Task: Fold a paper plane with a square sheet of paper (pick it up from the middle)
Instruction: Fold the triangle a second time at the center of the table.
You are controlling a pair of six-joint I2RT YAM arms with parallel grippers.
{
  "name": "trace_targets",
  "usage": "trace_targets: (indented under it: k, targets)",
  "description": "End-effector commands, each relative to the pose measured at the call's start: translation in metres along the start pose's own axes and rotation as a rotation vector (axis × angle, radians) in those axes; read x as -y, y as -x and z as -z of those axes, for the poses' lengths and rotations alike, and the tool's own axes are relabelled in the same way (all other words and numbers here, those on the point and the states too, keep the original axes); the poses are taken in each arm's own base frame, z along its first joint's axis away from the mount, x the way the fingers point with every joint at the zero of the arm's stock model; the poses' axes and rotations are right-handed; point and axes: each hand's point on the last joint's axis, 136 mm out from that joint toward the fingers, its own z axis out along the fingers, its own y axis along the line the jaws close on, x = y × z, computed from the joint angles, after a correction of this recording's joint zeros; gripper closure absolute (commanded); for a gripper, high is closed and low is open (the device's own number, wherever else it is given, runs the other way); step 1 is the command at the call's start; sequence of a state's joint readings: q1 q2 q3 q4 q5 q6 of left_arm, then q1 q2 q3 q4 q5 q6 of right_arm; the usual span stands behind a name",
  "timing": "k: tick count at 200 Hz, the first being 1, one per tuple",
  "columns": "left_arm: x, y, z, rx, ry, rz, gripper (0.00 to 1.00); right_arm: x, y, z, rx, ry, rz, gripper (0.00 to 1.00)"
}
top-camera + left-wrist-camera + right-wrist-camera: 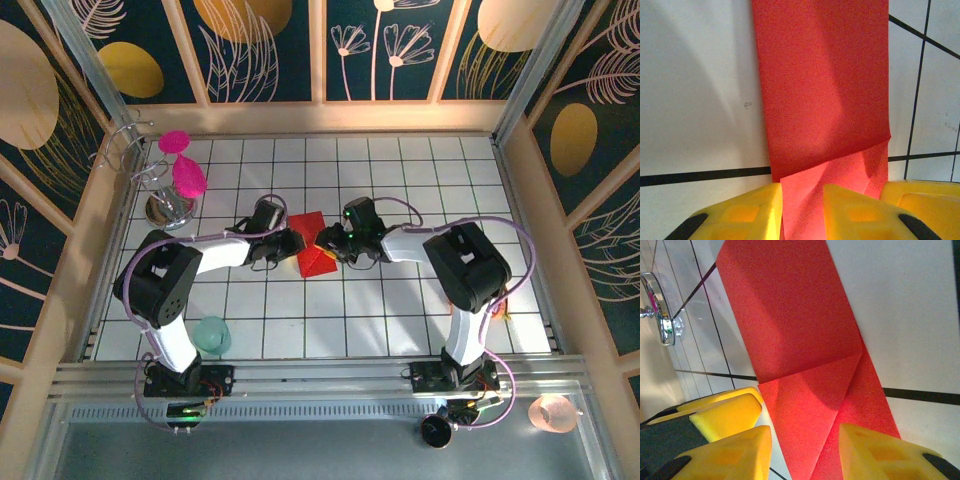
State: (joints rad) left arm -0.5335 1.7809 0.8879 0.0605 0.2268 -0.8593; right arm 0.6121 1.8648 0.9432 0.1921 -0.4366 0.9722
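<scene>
Top external, paper (308,226) between left end effector (802,194), narrow, and right end effector (805,434), wide.

Bright red paper (308,228), white black-gridded table (400,300)

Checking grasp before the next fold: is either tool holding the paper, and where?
Nothing pinched: left tool and right tool, open, straddle the red paper at its folded end.

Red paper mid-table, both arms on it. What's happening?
Both arms are working on the red paper at the middle of the tiled table, folding it toward a plane. The left gripper and right gripper sit close together over it, jaws apart with paper between the fingers. It lies as a long strip with a diagonal flap creased beside the grippers; no finished plane yet.
</scene>
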Motion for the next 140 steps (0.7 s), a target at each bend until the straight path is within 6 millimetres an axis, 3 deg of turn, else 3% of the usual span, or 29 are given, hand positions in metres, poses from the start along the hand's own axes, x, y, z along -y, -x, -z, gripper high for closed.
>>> trace_targets:
  k: [1,37,64,140]
  targets:
    - [-0.003,0.001,-0.004,0.007,-0.020,0.035,0.73,-0.007,0.006,-0.006,0.017,0.005,-0.005,0.60]
    - [-0.011,-0.002,-0.006,-0.006,-0.003,0.044,0.76,-0.003,0.004,-0.013,0.004,-0.007,-0.022,0.62]
    - [-0.018,-0.003,-0.007,-0.005,0.021,0.048,0.80,0.001,0.007,-0.008,0.038,-0.030,-0.033,0.62]
    - [-0.025,-0.007,-0.009,-0.017,0.042,0.055,0.90,-0.009,0.003,-0.011,0.011,0.029,-0.011,0.67]
